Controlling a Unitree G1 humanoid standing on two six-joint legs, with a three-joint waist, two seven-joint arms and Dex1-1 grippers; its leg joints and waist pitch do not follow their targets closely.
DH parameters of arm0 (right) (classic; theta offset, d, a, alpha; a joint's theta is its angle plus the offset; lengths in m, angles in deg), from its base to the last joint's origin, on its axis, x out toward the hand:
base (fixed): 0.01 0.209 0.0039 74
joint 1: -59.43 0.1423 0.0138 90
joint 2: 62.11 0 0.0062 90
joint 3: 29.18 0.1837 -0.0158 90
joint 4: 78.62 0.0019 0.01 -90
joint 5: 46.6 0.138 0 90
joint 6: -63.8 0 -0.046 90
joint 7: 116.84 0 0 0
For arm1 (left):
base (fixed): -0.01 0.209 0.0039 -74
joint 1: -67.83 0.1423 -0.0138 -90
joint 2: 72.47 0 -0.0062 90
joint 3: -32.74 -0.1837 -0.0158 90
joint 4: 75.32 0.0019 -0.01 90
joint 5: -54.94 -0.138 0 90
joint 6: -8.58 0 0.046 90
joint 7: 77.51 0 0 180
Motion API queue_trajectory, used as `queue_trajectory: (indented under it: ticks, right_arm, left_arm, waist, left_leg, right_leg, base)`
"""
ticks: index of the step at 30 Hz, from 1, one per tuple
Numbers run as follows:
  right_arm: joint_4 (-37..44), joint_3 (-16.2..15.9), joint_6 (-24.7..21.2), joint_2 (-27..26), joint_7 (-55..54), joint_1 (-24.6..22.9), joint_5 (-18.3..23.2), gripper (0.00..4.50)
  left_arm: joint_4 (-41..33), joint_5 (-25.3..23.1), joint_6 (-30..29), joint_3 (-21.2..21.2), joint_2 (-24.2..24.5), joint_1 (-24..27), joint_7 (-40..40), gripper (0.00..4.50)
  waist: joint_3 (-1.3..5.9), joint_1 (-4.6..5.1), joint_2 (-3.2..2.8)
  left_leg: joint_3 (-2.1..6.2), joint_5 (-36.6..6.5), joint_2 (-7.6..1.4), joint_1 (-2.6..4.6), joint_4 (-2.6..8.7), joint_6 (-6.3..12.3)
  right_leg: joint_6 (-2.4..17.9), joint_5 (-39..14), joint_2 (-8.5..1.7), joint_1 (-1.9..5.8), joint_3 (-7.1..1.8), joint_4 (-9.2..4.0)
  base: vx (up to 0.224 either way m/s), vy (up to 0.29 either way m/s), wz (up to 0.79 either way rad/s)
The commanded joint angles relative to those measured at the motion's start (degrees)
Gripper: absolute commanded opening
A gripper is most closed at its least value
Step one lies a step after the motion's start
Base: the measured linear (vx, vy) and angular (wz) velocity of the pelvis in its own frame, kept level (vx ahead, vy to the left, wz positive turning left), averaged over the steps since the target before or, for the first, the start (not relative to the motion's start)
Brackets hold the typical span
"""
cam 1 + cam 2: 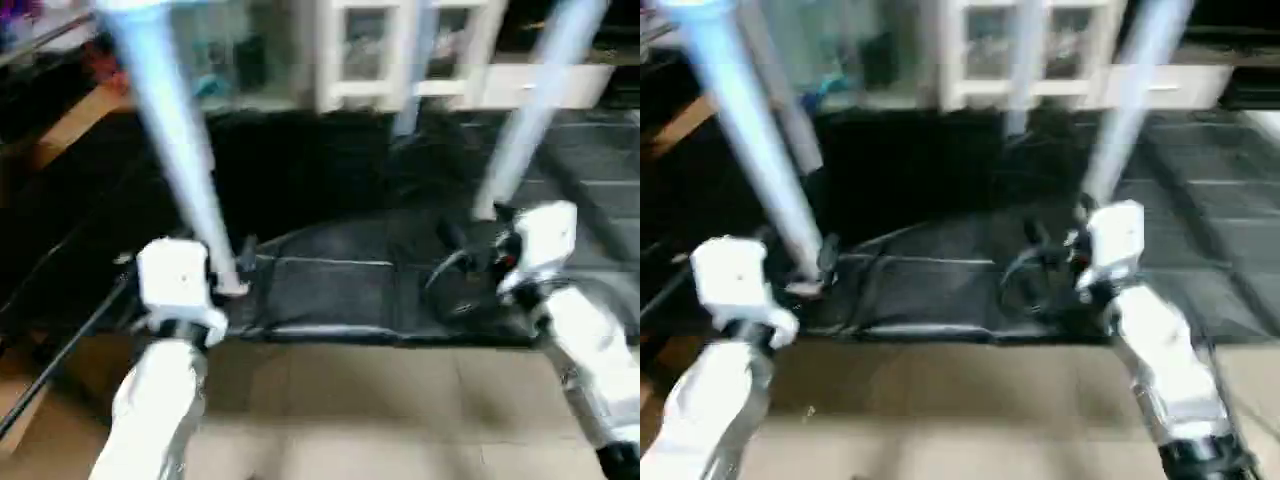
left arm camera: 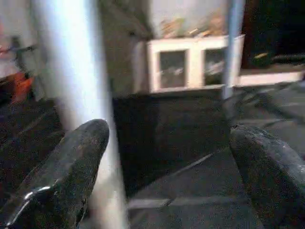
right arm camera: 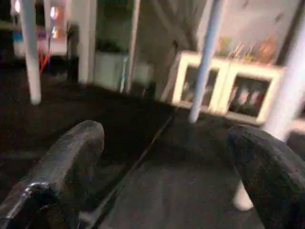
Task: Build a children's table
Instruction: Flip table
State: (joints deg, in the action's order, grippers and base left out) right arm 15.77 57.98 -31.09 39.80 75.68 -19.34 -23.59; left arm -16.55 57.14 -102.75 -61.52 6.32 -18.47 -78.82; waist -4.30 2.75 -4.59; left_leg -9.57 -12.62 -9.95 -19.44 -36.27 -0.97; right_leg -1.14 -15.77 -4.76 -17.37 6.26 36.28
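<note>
Table legs are standing upright on the dark mat on the floor. Left tool, fingers spread and empty, is hovering just beside the near-left leg; right tool, also spread, is facing the near-right leg.

A white cabinet with glass doors stands against the far wall, a low white ledge running off to its right. The floor nearest is pale beige tile; beyond it lies a black mat spreading far back. At the far left there is a wooden edge and blurred colourful clutter.
</note>
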Motion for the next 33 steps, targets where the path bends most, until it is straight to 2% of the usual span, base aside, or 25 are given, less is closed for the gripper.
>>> queue_trajectory:
  ticks: [1, 2, 3, 4, 5, 6, 7, 8, 9, 10, 11, 12, 14, 15, 16, 17, 18, 19, 20, 21, 22, 23, 25, 28, 33]
  right_arm:
    - [1.19, 0.17, -2.11, -0.23, -0.42, -0.16, 0.69, 4.44]
    - [1.31, 0.21, -2.29, -0.33, -0.43, -0.21, 0.66, 4.44]
    - [2.15, 0.96, -3.53, -1.13, -0.2, -0.55, 0.03, 4.44]
    - [2.7, 1.33, -4.32, -1.45, 0.13, -0.82, -0.67, 4.44]
    - [3.5, 1.61, -5.52, -1.54, 0.24, -1.09, -0.73, 4.44]
    - [3.52, 1.61, -5.56, -1.54, 0.24, -1.1, -0.71, 4.44]
    - [4.15, 1.57, -6.38, -1.22, -0.01, -1.25, -0.04, 4.44]
    - [4.4, 1.56, -6.69, -1.07, -0.18, -1.29, 0.3, 4.44]
    - [4.75, 1.72, -7.11, -1.19, 0.13, -1.3, 1.43, 4.44]
    - [4.82, 1.77, -7.18, -1.24, 0.21, -1.3, 1.64, 4.44]
    - [5.32, 2.1, -7.62, -1.77, 0.96, -1.39, 2.96, 4.44]
    - [5.82, 1.91, -8.03, -1.83, 1.85, -1.67, 3.33, 4.44]
    - [6.08, 1.61, -8.0, -1.74, 2.54, -1.96, 3.27, 4.44]
    - [6.45, 1.59, -8.23, -1.94, 3.43, -2.25, 3.22, 4.44]
    - [6.87, 1.59, -8.6, -2.16, 4.51, -2.55, 3.52, 4.44]
    - [7.1, 1.64, -8.76, -2.26, 5.04, -2.7, 3.66, 4.44]
    - [7.37, 1.69, -9.06, -2.31, 5.85, -2.88, 4.22, 4.44]
    - [7.58, 1.75, -9.4, -2.3, 6.47, -3.0, 4.72, 4.44]
    - [7.65, 1.75, -9.39, -2.13, 7.19, -3.09, 4.92, 4.44]
    - [7.68, 1.74, -9.35, -2.0, 7.64, -3.14, 5.01, 4.44]
    - [7.78, 1.78, -9.78, -1.86, 8.26, -3.21, 5.62, 4.44]
    - [8.11, 1.85, -10.58, -1.71, 9.71, -3.34, 6.67, 4.44]
    - [8.71, 1.84, -11.62, -1.38, 11.69, -3.67, 8.12, 4.44]
    - [11.53, 0.78, -15.43, 1.9, 20.07, -5.54, 12.34, 4.44]
    - [14.15, -0.11, -20.75, 6.45, 28.75, -7.45, 17.79, 4.44]
  left_arm:
    - [0.82, -0.96, 0.67, 0.29, -0.6, -0.19, -0.26, 4.5]
    - [0.86, -1.01, 0.76, 0.32, -0.66, -0.18, -0.34, 4.5]
    - [1.01, -1.31, 1.25, 0.3, -0.9, -0.06, -0.71, 4.5]
    - [1.0, -1.39, 1.53, 0.06, -0.95, 0.08, -0.75, 4.5]
    - [1.03, -1.52, 2.0, -0.22, -1.0, 0.32, -0.81, 4.5]
    - [1.03, -1.52, 2.02, -0.24, -1.0, 0.34, -0.82, 4.5]
    - [1.03, -1.59, 2.31, -0.4, -1.01, 0.51, -0.88, 4.5]
    - [0.94, -1.9, 2.34, -0.51, -0.92, 0.62, -1.04, 4.5]
    - [0.61, -2.21, 2.59, -0.84, -0.77, 1.02, -1.0, 4.5]
    - [0.55, -2.23, 2.63, -0.9, -0.74, 1.08, -0.95, 4.5]
    - [0.15, -2.05, 3.16, -1.5, -0.48, 1.6, -0.03, 4.5]
    - [-0.32, -1.0, 4.1, -2.04, -0.4, 2.35, 1.53, 4.5]
    - [-0.54, -0.67, 4.31, -2.51, -0.12, 2.93, 2.54, 4.5]
    - [-0.61, -0.64, 4.63, -2.88, 0.25, 3.47, 3.28, 4.5]
    - [-0.75, 0.04, 4.98, -3.03, 0.53, 4.11, 4.27, 4.5]
    - [-0.87, 0.77, 5.23, -3.02, 0.64, 4.44, 4.97, 4.5]
    - [-1.2, 2.43, 5.68, -2.98, 0.9, 4.97, 6.51, 4.5]
    - [-1.49, 3.84, 6.09, -3.0, 1.26, 5.39, 7.87, 4.5]
    - [-1.92, 5.51, 6.28, -3.11, 2.18, 5.94, 9.99, 4.5]
    - [-2.19, 6.49, 6.37, -3.2, 2.83, 6.28, 11.35, 4.5]
    - [-2.41, 7.27, 6.46, -3.11, 3.89, 6.63, 12.95, 4.5]
    - [-2.6, 9.1, 6.81, -2.49, 5.58, 7.03, 16.06, 4.5]
    - [-2.53, 9.92, 7.02, -1.62, 6.49, 7.12, 17.48, 4.5]
    - [-1.88, 13.17, 6.67, 1.83, 9.39, 6.72, 21.32, 4.5]
    - [1.07, 17.78, 6.17, 4.87, 12.45, 3.8, 25.55, 4.5]
  waist:
    - [1.46, -2.56, -0.43]
    - [2.1, -2.2, 1.0]
    - [3.07, -0.83, 5.7]
    - [2.15, -0.91, 4.71]
    - [2.12, -1.98, 4.87]
    - [2.57, -2.11, 4.99]
    - [3.38, -2.18, 3.46]
    - [3.76, -2.01, 2.48]
    - [4.12, -0.99, 0.01]
    - [3.51, 1.17, -0.75]
    - [5.57, 2.5, -1.53]
    - [5.65, 3.21, -0.85]
    - [5.02, 3.05, 0.21]
    - [5.63, 2.76, 1.65]
    - [6.09, 0.8, 4.51]
    - [5.84, 0.01, 5.98]
    - [6.24, -0.73, 5.88]
    - [6.62, -1.29, 5.59]
    - [6.35, -1.51, 5.15]
    - [5.45, -1.98, 3.46]
    - [5.45, -1.98, 3.46]
    - [5.08, -1.95, 2.66]
    - [3.84, -2.0, 1.79]
    - [3.5, -2.21, 2.16]
    - [3.73, -2.28, 2.33]
  left_leg:
    - [0.29, -57.66, -4.65, -4.24, 13.57, -4.55]
    - [0.0, -52.77, -4.86, -3.08, 11.44, -2.15]
    - [-0.61, -32.91, -0.23, 2.24, -3.81, -0.77]
    - [3.44, -10.9, 2.44, -4.11, -11.96, 4.25]
    - [4.26, -7.42, 2.03, -7.01, -10.58, 3.39]
    - [4.33, -8.62, 1.84, -7.22, -9.1, 3.61]
    - [3.78, -8.95, 1.79, -4.58, -4.86, 4.35]
    - [3.52, -8.71, 1.51, -3.3, -2.53, 4.63]
    - [5.73, -14.33, -0.76, 0.58, 2.65, 5.48]
    - [9.55, -23.13, -3.71, 3.08, 5.11, 5.89]
    - [13.94, -29.65, -7.24, 8.31, 6.54, 10.76]
    - [13.88, -18.86, -6.6, 7.88, 5.24, 20.53]
    - [12.67, -6.68, -6.44, 6.02, 5.36, 25.01]
    - [11.34, 8.42, -5.32, 5.1, 4.02, 26.71]
    - [7.05, 13.85, 0.56, 0.73, -0.57, 20.73]
    - [5.55, 7.76, 4.09, -2.89, -1.82, 17.48]
    - [6.27, 5.21, 3.9, -4.98, -3.15, 10.76]
    - [5.85, 9.37, 3.88, -4.05, -1.0, 4.68]
    - [5.47, 9.42, 3.98, -3.45, -0.11, 3.06]
    - [5.58, -1.02, 2.08, -1.84, 1.73, 1.86]
    - [5.58, -1.02, 2.08, -1.84, 1.73, 1.86]
    - [6.21, -7.92, -0.04, -1.52, 3.01, 2.16]
    - [5.83, -21.61, -1.96, 0.03, 4.65, 0.96]
    - [4.73, -29.48, -1.72, 0.71, 5.1, -2.2]
    - [4.74, -24.7, -1.55, -0.71, 5.34, -1.76]
  right_leg:
    - [0.97, -14.4, 0.88, 6.2, 0.21, 7.71]
    - [0.29, -19.38, -0.29, 5.7, -2.83, 7.49]
    - [-1.4, -58.32, -5.23, -1.06, -7.19, -7.64]
    - [4.96, -65.98, -10.37, 3.33, -13.09, -11.08]
    - [6.45, -58.59, -8.89, 5.43, -10.75, -9.65]
    - [7.93, -52.48, -7.42, 5.96, -10.58, -8.75]
    - [11.5, -41.93, -4.34, 5.86, -8.0, -8.11]
    - [12.4, -36.81, -2.87, 5.81, -6.68, -7.88]
    - [10.65, -26.33, 1.04, 3.52, -4.01, -5.72]
    - [9.29, -22.07, 2.86, 0.69, -2.97, -1.84]
    - [5.19, -11.85, 1.94, -2.35, -3.21, 4.33]
    - [-3.47, -4.35, 1.0, -5.5, -3.26, 6.9]
    - [-5.07, -0.55, 0.06, -6.73, -4.07, 7.37]
    - [-4.77, 6.27, -1.48, -7.98, -5.92, 5.15]
    - [-2.67, 21.07, -4.65, -5.19, -9.37, -2.12]
    - [-4.64, 22.4, -5.52, -2.34, -10.9, -3.75]
    - [0.77, 36.67, -9.13, 1.33, -12.79, -2.49]
    - [1.68, 51.86, -5.56, 0.86, -9.17, -0.59]
    - [1.73, 51.85, -3.83, 0.05, -7.96, -0.95]
    - [3.87, 28.43, -1.91, -1.23, -6.73, -2.7]
    - [3.87, 28.43, -1.91, -1.23, -6.73, -2.7]
    - [8.33, 9.89, -1.87, -1.12, -6.49, -3.16]
    - [12.54, -8.16, -1.68, -2.88, -6.56, -4.65]
    - [9.56, -17.47, -2.15, -3.29, -6.82, -5.94]
    - [8.32, -17.46, -2.84, -2.57, -7.45, -5.71]
  base:
    - [-0.039, -0.009, -0.22]
    - [-0.014, -0.063, -0.13]
    - [0.077, -0.084, -0.09]
    - [0.077, -0.084, -0.09]
    - [0.125, -0.016, -0.11]
    - [0.113, 0.018, 0.02]
    - [0.113, 0.018, 0.02]
    - [0.086, 0.023, 0.28]
    - [0.1, 0.046, 0.22]
    - [0.1, 0.046, 0.22]
    - [0.137, 0.055, 0.09]
    - [0.17, 0.04, 0.01]
    - [0.152, 0.027, -0.04]
    - [0.112, -0.036, -0.09]
    - [0.112, -0.036, -0.09]
    - [0.105, -0.07, -0.02]
    - [0.087, -0.066, -0.05]
    - [0.087, -0.066, -0.05]
    - [0.051, -0.052, -0.06]
    - [0.0, 0.0, 0.0]
    - [0.0, 0.0, 0.0]
    - [0.0, 0.0, 0.0]
    - [-0.056, 0.033, 0.12]
    - [-0.073, 0.043, 0.2]
    - [-0.013, 0.007, 0.03]
